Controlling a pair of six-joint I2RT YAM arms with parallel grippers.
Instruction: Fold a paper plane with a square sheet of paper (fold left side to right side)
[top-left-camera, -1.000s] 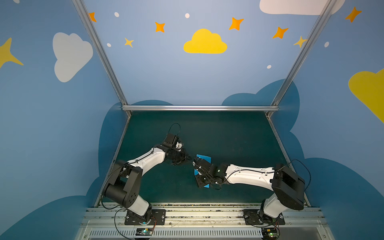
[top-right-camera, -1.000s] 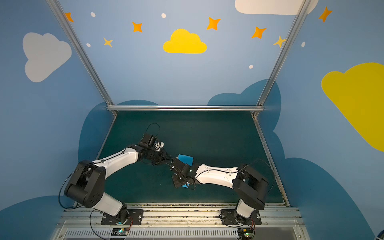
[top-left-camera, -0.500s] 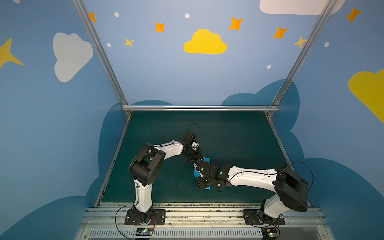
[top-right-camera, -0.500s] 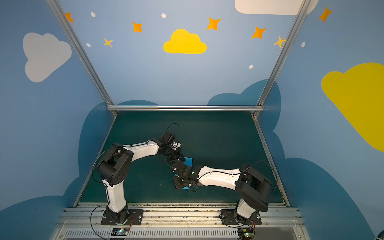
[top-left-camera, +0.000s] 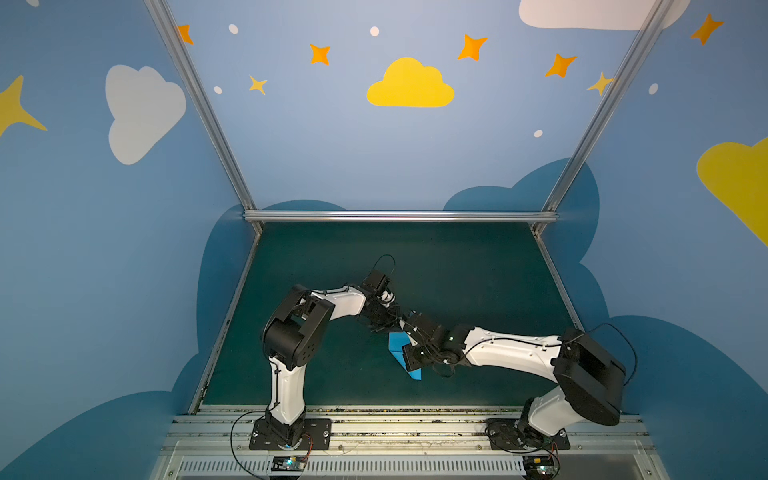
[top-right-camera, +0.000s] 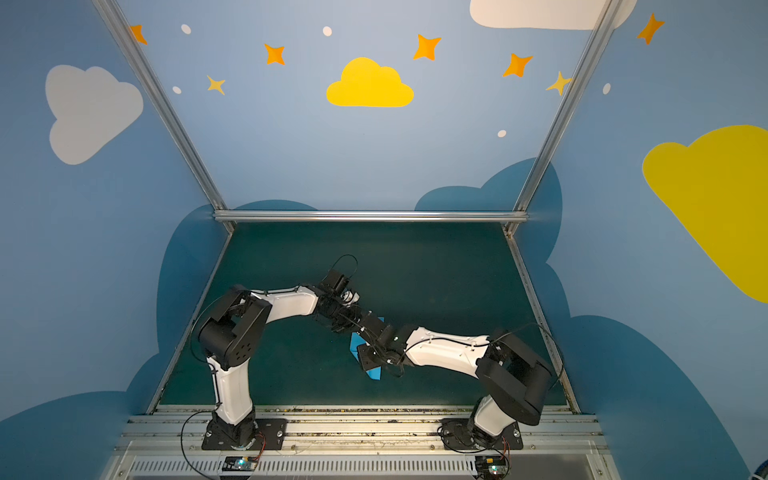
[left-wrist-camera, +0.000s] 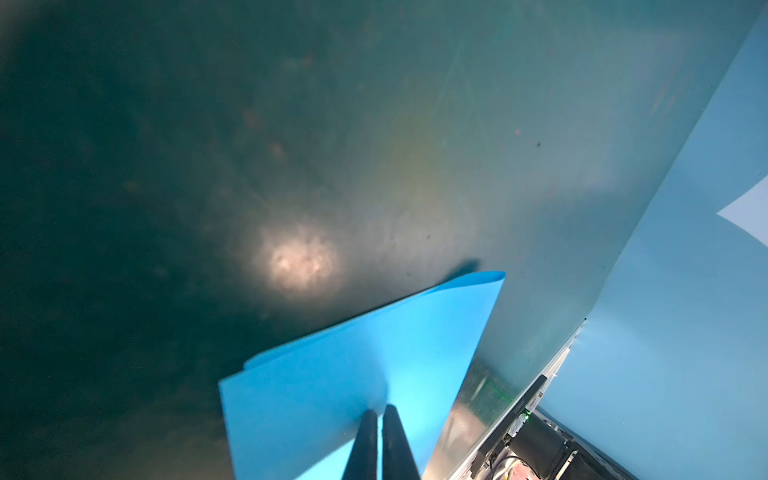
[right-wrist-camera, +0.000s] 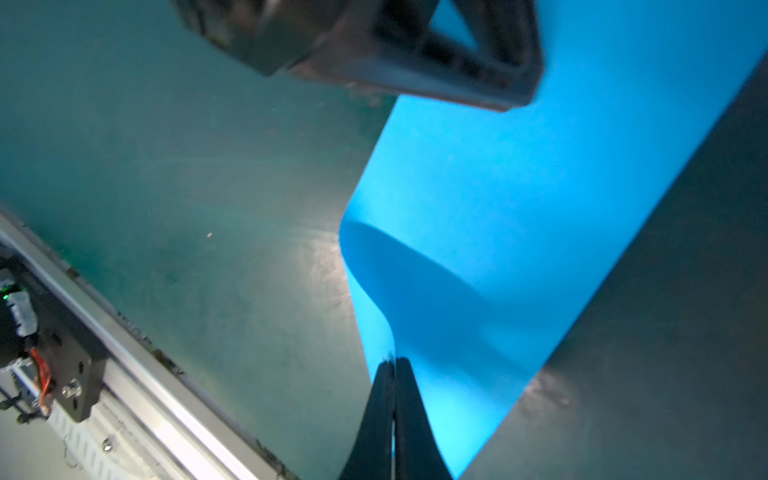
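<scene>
Square sheet of paper (top-left-camera: 397, 345) — one, folded; two tools — left tool (left-wrist-camera: 379, 411), right tool (right-wrist-camera: 394, 361) — pinching it.

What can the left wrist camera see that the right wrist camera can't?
Only the left wrist view shows the blue wall with a white shape, and the left gripper tips shut on the square sheet of paper. Only the right wrist view shows the right gripper pinching a curled edge and the left gripper from outside. Both show the paper and the green mat.
</scene>
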